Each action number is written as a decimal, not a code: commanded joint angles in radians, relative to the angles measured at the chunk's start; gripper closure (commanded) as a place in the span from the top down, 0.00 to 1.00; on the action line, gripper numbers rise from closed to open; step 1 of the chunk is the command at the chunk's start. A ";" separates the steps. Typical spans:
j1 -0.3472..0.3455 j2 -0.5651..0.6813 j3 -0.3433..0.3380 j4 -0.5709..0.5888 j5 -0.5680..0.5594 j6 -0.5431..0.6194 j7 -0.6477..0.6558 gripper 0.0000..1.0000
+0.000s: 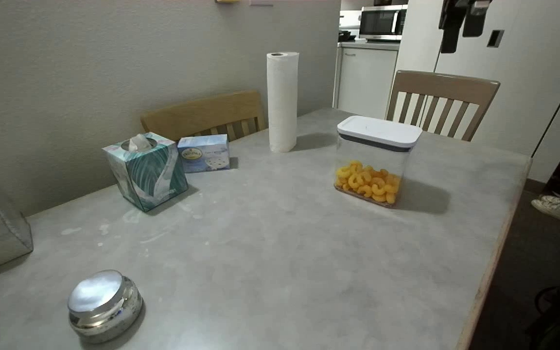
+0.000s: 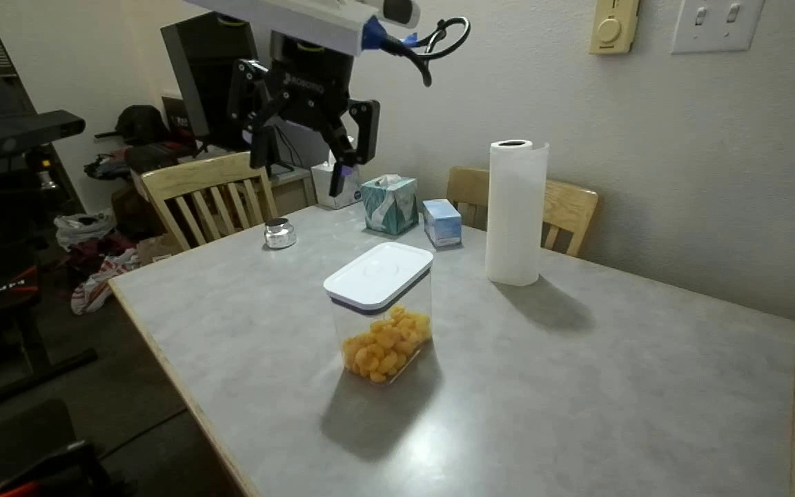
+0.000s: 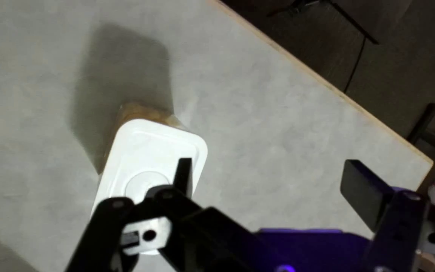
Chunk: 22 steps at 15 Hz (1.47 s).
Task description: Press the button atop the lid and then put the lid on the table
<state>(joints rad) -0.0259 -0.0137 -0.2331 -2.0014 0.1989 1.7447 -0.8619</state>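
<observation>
White arm up high, black gripper hanging beneath, near top in both exterior views, pointing down. Fingers spread wide, pads facing across gap; in wrist view both show toward lower edge, well apart.

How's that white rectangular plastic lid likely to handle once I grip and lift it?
The white rectangular plastic lid looks flat and even-edged, so it's probably stiff. Its smooth surface could prove slippery to pinch. The thin dark band beneath it suggests a seal, so lifting might drag the clear plastic container up too.
</observation>
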 commanded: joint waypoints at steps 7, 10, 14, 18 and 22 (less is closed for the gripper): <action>-0.049 0.256 0.096 0.257 -0.162 -0.077 0.168 1.00; -0.067 0.324 0.116 0.340 -0.096 -0.040 0.263 1.00; -0.084 0.331 0.152 0.341 -0.061 -0.001 0.301 1.00; -0.080 0.354 0.175 0.362 -0.041 -0.018 0.357 1.00; -0.069 0.406 0.198 0.385 -0.028 -0.003 0.442 0.74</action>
<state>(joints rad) -0.0837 0.3511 -0.0628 -1.6410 0.1664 1.7442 -0.4677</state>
